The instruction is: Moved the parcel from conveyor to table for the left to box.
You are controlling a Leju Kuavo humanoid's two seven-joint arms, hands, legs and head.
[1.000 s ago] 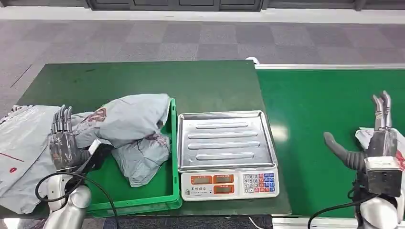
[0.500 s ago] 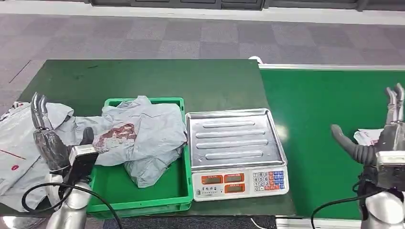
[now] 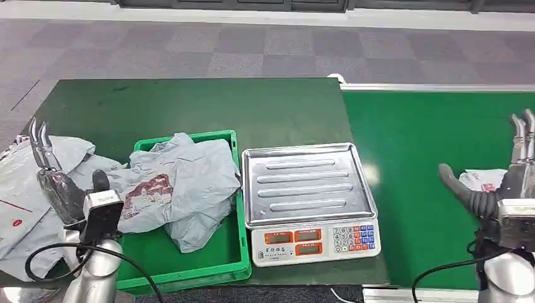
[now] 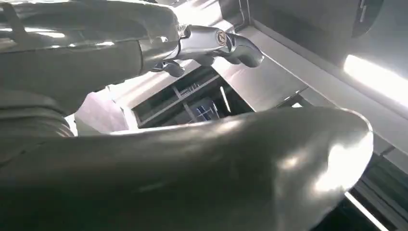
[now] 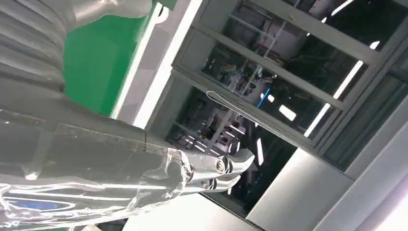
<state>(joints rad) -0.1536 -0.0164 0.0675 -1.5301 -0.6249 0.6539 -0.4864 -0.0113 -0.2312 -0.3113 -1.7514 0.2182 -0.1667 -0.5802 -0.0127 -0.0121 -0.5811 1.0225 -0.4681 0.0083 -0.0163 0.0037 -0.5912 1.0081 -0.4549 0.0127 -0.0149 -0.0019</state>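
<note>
Where crumpled, the grey parcel covers only the back of the crate.

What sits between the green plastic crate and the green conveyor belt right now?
In the head view, a silver electronic weighing scale sits between the green plastic crate and the green conveyor belt; its steel tray is bare.

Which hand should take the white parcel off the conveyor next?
The right hand: it hangs open over the conveyor right beside the white parcel. The left hand is far off, by the green bin.
</note>
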